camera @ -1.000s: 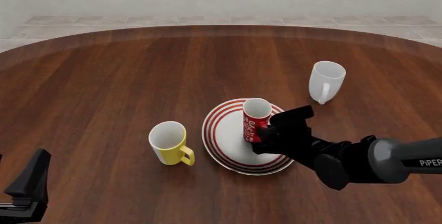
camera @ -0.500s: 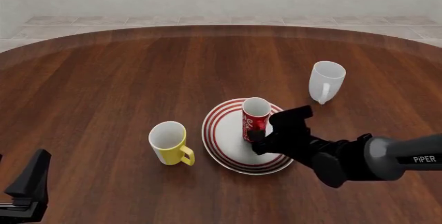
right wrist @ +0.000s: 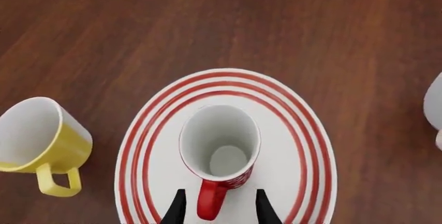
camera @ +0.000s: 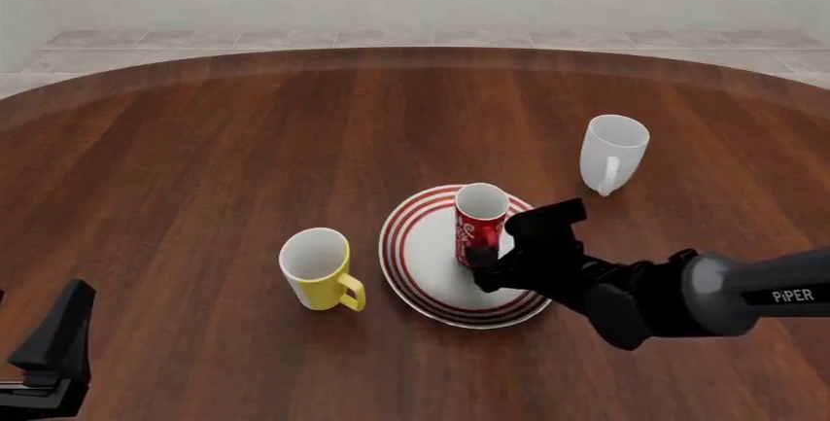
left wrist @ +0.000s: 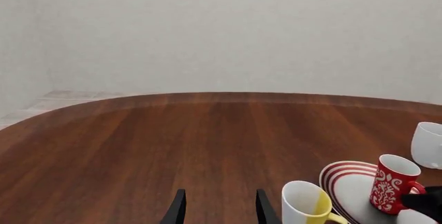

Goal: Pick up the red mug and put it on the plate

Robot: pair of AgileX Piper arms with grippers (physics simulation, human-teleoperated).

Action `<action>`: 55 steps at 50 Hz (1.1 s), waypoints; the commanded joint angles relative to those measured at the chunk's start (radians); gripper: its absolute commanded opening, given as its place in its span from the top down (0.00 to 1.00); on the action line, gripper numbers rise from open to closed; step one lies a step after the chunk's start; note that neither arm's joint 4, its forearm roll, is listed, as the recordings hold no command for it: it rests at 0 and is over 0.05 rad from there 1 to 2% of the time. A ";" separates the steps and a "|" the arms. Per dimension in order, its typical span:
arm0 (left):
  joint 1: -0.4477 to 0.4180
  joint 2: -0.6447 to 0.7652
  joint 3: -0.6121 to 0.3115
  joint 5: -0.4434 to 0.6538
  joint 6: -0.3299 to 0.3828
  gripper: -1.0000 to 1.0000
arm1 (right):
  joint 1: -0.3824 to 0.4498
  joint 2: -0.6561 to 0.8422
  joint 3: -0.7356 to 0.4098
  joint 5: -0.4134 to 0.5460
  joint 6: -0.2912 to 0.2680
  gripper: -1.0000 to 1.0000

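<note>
**Red mug standing on plate, right end effector at its handle**

Dark wood-grain surface point(camera: 259, 129), round-edged, backed by a pale tiled floor and plain light wall.

Item 1. The plate point(camera: 418, 275), white with concentric red rings at the rim, lies on the surface a little right of centre in the front view. The red mug point(camera: 480, 222) stands upright on it, inside the rings, white interior open to view; the right wrist view looks straight down into it point(right wrist: 219, 144). A white swirly pattern marks its red wall, and no legible wording can be made out on it.

Item 2. The right end effector point(right wrist: 217, 209) sits at the mug's near side. Its two dark fingertips point(right wrist: 178, 208) flank the red handle with a visible gap on each side, so the fingers are spread, not pinching. The right arm carries white lettering reading "PiPER".

Item 3. The left end effector point(left wrist: 218, 209) is at the near left corner, well apart from all crockery, fingers spread with bare wood between them.

Item 4. A yellow mug point(camera: 319, 267) stands upright just beside the plate's left edge, handle toward the near side. A white mug point(camera: 611, 154) stands beyond and right of the plate, apart from it.
</note>
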 commanded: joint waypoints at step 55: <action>-0.003 0.000 -0.016 0.002 0.020 0.00 | 0.014 -0.552 0.143 0.263 -0.088 0.00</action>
